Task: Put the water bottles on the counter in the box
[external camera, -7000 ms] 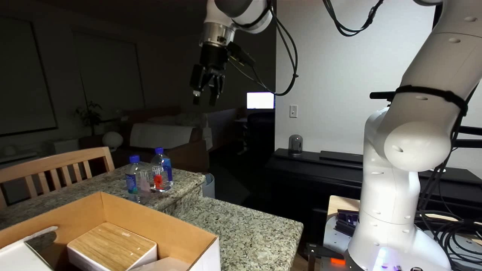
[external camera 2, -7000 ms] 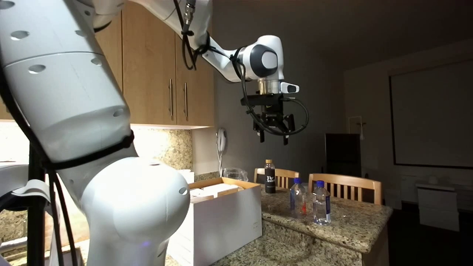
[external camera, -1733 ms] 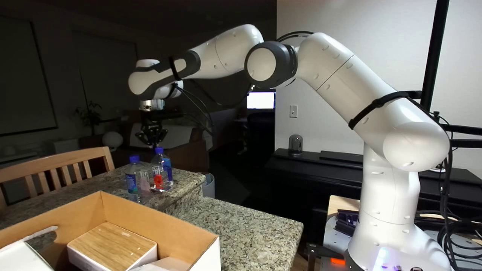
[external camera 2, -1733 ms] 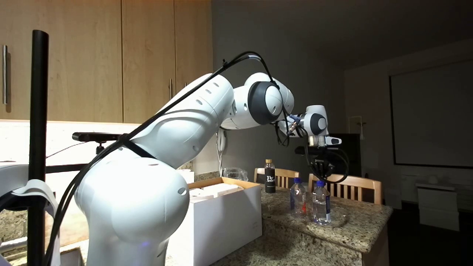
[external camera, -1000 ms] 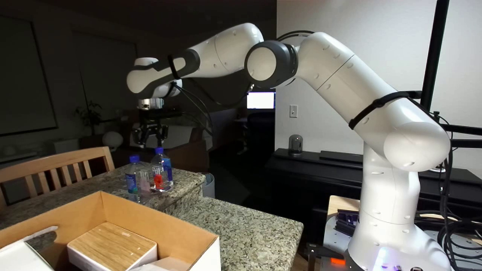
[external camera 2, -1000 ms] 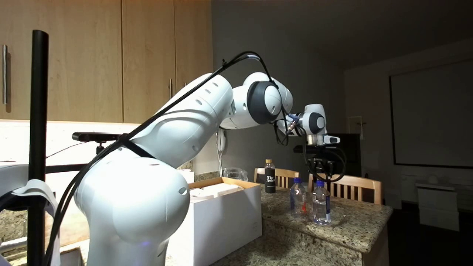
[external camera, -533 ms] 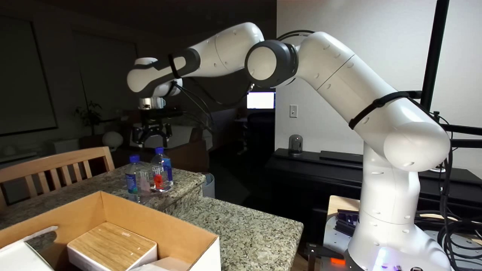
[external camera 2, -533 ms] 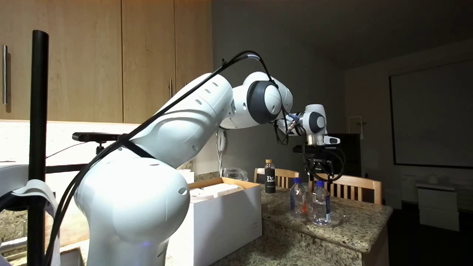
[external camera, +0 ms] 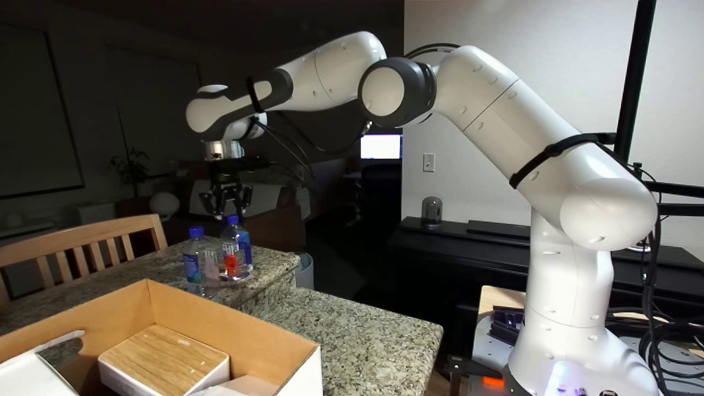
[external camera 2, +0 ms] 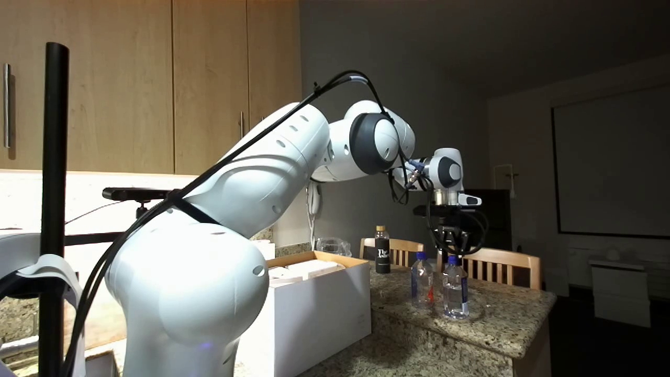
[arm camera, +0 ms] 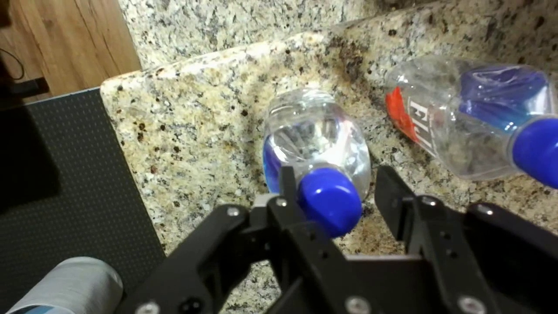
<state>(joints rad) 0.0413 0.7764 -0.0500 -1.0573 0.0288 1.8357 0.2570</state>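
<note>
While arm [external camera: 382,93] arches out, pincer [arm camera: 335,181] pointing dn, jaws apart, just abv water bottle [arm camera: 318,135] on counter [arm camera: 205,135]

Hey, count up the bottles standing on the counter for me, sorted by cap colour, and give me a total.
Blue-capped FIJI water bottles: 2
Tan-capped black bottle, seen only in an exterior view: 1
Total: 3

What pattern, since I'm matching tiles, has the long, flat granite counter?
The granite counter is speckled cream, grey and brown, clearest in the wrist view.
</note>
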